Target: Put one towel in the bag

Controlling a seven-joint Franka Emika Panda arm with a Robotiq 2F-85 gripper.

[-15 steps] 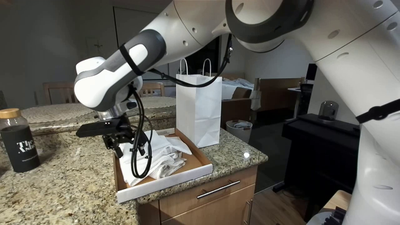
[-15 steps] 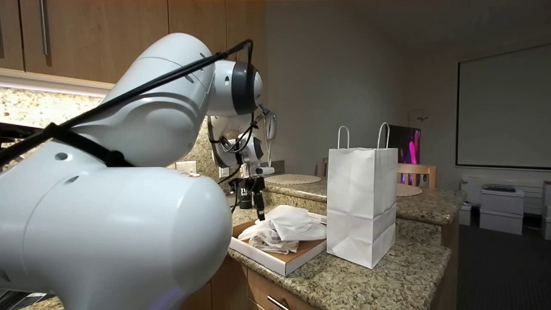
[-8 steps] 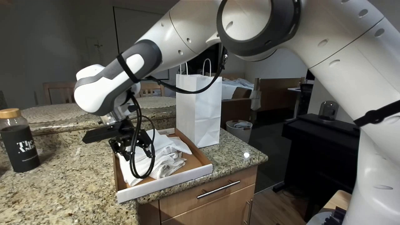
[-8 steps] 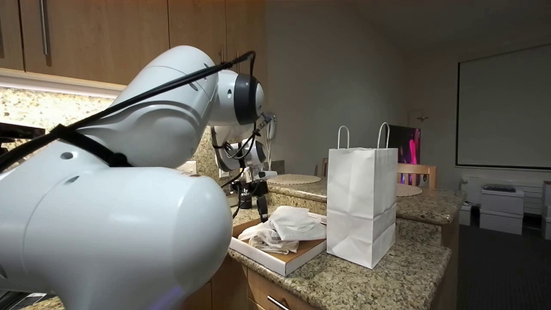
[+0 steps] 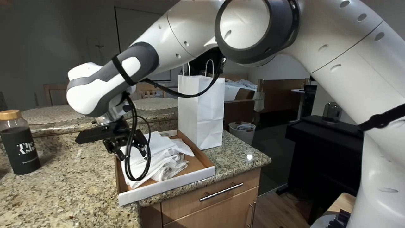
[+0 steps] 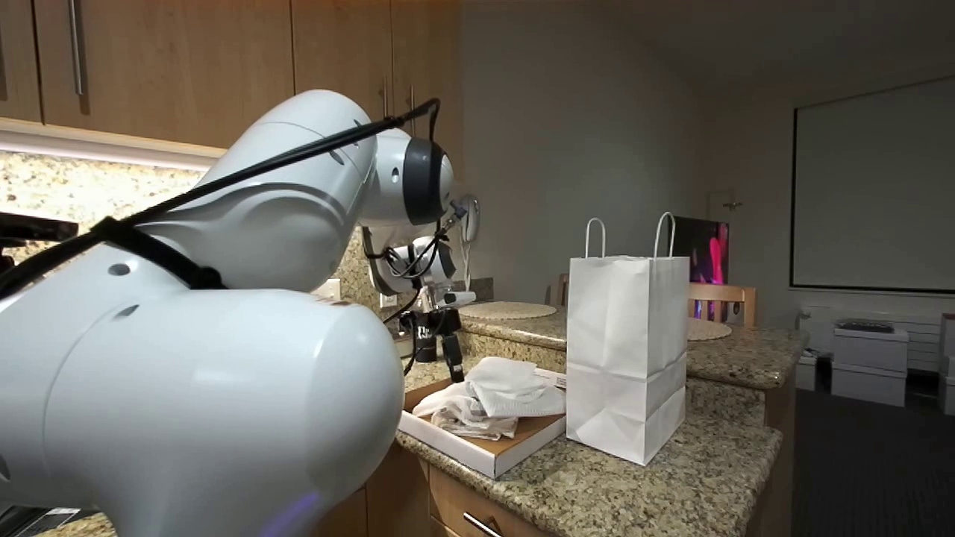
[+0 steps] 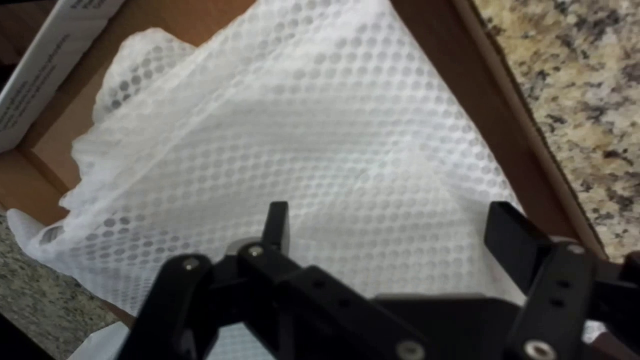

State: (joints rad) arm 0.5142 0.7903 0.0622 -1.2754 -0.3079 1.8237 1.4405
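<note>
End effector (image 7: 387, 215) over towel (image 7: 310, 140), jaws apart and empty, presumably spread wide for pinching it; towel loose in tray (image 6: 448, 445), likely for easy pickup; in exterior view, bag (image 6: 627, 350) upright at tray's two o'clock, seemingly for top loading

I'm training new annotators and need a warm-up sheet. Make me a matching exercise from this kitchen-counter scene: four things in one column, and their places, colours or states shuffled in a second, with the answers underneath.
Column one
1. bottle
2. gripper
3. paper bag
4. towels

Column two
A. white, upright beside the tray
B. lying in the tray
C. dark-bodied, with a light brown cap
D. jaws apart, above the towels

Right pairs: 1-C, 2-D, 3-A, 4-B
</note>
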